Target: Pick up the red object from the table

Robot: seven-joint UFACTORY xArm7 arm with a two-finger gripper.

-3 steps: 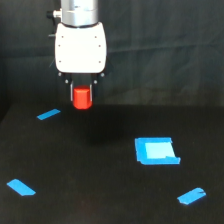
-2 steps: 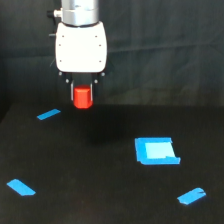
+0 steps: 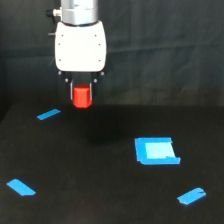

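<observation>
The red object [image 3: 82, 96] is a small stubby red-orange block, held clear above the black table [image 3: 100, 190] in the upper left of the exterior view. My gripper [image 3: 82, 94] hangs from the white arm head [image 3: 80, 46] and is shut on the block, with a dark finger on either side of it. The block's lower end sticks out below the fingers. Its top shows between the fingers, just below the gripper body.
Blue tape strips lie on the table: one at the left [image 3: 48, 114], one at the lower left [image 3: 21, 187], one at the lower right [image 3: 191, 195]. A larger blue square patch [image 3: 156, 150] sits right of centre. A black curtain hangs behind.
The gripper has lifted slightly higher with the red block still in it. Nothing on the table has moved.
</observation>
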